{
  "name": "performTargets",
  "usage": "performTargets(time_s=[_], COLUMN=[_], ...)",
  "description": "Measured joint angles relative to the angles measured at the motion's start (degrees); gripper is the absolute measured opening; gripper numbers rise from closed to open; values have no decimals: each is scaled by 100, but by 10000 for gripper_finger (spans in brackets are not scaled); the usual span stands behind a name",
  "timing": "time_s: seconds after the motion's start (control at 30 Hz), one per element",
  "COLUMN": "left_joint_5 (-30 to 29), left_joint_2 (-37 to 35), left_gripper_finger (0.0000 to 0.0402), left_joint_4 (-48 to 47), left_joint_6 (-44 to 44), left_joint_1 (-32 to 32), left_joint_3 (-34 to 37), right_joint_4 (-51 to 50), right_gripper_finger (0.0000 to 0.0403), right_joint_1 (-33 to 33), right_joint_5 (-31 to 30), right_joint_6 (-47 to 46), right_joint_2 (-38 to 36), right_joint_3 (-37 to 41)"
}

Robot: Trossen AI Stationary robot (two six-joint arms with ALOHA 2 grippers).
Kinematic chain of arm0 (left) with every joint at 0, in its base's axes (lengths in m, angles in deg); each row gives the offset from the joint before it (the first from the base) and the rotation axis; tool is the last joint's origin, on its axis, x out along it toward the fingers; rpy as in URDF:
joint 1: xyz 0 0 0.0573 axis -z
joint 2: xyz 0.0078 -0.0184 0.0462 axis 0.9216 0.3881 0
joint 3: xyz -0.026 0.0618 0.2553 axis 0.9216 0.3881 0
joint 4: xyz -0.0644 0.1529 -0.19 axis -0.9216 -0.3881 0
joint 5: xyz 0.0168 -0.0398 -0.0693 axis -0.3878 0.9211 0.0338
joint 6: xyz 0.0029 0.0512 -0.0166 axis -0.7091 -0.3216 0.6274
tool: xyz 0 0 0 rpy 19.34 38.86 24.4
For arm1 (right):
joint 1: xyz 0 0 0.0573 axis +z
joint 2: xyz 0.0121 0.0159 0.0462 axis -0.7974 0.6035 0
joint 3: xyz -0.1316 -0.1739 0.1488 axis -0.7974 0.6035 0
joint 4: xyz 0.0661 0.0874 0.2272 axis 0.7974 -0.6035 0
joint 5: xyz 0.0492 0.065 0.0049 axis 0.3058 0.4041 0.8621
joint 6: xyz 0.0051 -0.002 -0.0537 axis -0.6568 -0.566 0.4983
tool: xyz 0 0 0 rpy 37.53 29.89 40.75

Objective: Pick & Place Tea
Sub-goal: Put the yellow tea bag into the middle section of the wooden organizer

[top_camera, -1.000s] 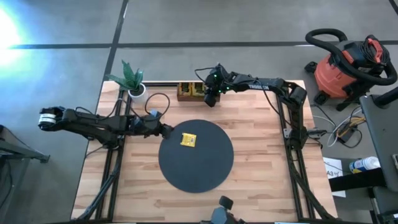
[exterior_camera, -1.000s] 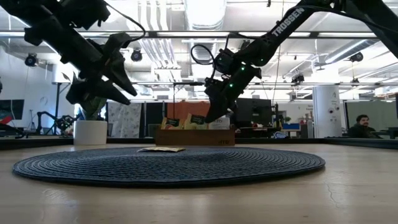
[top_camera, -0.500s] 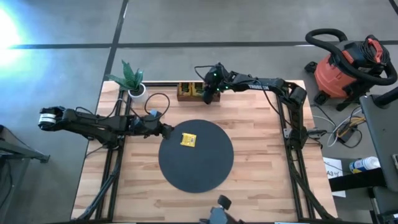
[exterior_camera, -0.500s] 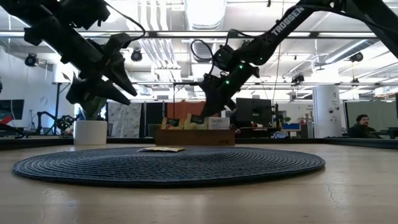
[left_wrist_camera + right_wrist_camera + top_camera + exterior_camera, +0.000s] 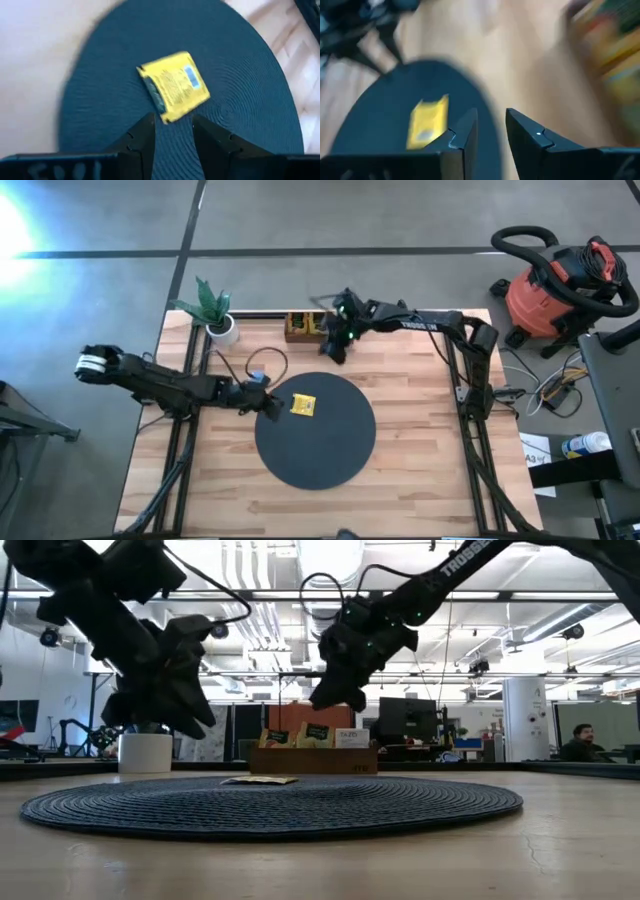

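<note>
While the right gripper (image 5: 333, 352) waits empty, jaws parted, by the tray (image 5: 303, 327), the yellow packet (image 5: 173, 85) on the mat (image 5: 330, 455) near the table's middle should be straddled squarely by the left gripper (image 5: 172, 136), open and empty.

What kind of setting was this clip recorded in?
Most likely a robotics lab or workshop in an open industrial hall: exposed ceiling ducts and strip lights, a concrete floor around the wooden table, and a red shop vacuum parked beside it.

Two dark, slender jointed arms are seen. White "TROSSEN" lettering is carried along the right arm (image 5: 420, 320), and a small green light is lit near its wrist. A white band is worn at the left arm's (image 5: 160, 380) elbow; black cables are looped beside both wrists.
</note>
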State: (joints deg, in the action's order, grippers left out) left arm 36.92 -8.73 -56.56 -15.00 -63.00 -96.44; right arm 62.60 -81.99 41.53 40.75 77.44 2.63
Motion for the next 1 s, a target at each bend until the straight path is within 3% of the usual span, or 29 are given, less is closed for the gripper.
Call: performTargets(time_s=[0.13,0.33,0.6,1.0], left_joint_5=[69,87,70,-84], left_joint_2=[554,1230,1642,2036], left_gripper_finger=[124,124,124,124], left_joint_4=[580,1291,1363,2137], left_joint_6=[46,245,606,605], left_joint_1=[198,227,227,207], left_joint_3=[0,0,-11,-23], right_joint_4=[-574,-91,923,1377], right_gripper_finger=[94,86,75,78], right_joint_1=[416,1340,1920,2001], right_joint_5=[104,5,-1600,-1296], right_joint_6=[-16,-231,-975,-1498], right_joint_2=[14,51,145,882], right_joint_3=[142,531,1106,1015])
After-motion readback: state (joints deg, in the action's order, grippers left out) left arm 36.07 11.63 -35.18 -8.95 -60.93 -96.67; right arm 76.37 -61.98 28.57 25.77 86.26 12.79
